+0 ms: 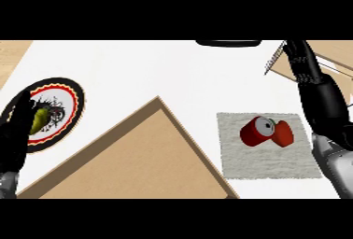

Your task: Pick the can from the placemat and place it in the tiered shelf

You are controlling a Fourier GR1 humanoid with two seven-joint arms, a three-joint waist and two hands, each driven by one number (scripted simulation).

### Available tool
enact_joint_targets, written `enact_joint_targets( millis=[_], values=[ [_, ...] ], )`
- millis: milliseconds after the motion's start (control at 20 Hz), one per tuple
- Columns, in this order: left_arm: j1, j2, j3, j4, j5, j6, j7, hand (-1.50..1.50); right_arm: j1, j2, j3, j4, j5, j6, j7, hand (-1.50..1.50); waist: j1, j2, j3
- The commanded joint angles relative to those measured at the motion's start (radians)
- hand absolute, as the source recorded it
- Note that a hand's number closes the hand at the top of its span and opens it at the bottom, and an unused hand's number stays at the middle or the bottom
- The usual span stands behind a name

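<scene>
A red can (255, 131) stands upright on the pale grey placemat (269, 163) at the right. Touching its right side is a red pepper-like vegetable (284, 134). The tan wooden tiered shelf (138, 158) fills the lower middle, its corner pointing away from me. My right hand (318, 95) rises along the right edge, to the right of the can and beyond it, fingers straight and apart from the can. My left hand (15, 133) shows at the left edge, open, over the rim of a plate.
A round plate (67, 100) with a black, red and yellow rim sits at the left, with a yellow-green item (39, 119) on it. A tan wooden object (283, 67) stands at the back right by my right fingertips. A dark object (229, 43) is at the far edge.
</scene>
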Motion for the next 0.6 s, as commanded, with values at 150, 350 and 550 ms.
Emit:
enact_joint_targets(
  millis=[150,350,550],
  values=[
    [-0.071,-0.108,-0.116,-0.041,-0.053,-0.028,-0.047,0.00,0.072,-0.009,-0.137,0.079,-0.166,0.024,0.163,-1.50,-0.048,0.001,0.021],
    [-0.066,-0.110,-0.116,-0.038,-0.014,-0.077,-0.052,0.00,0.038,0.337,-0.301,0.056,-0.523,-0.080,0.132,1.50,-0.092,-0.003,0.072],
    [-0.084,-0.145,-0.183,-0.048,-0.039,-0.110,-0.075,0.00,0.231,0.001,-0.234,0.359,0.037,-0.350,0.152,1.50,-0.054,0.018,0.019]
  ],
)
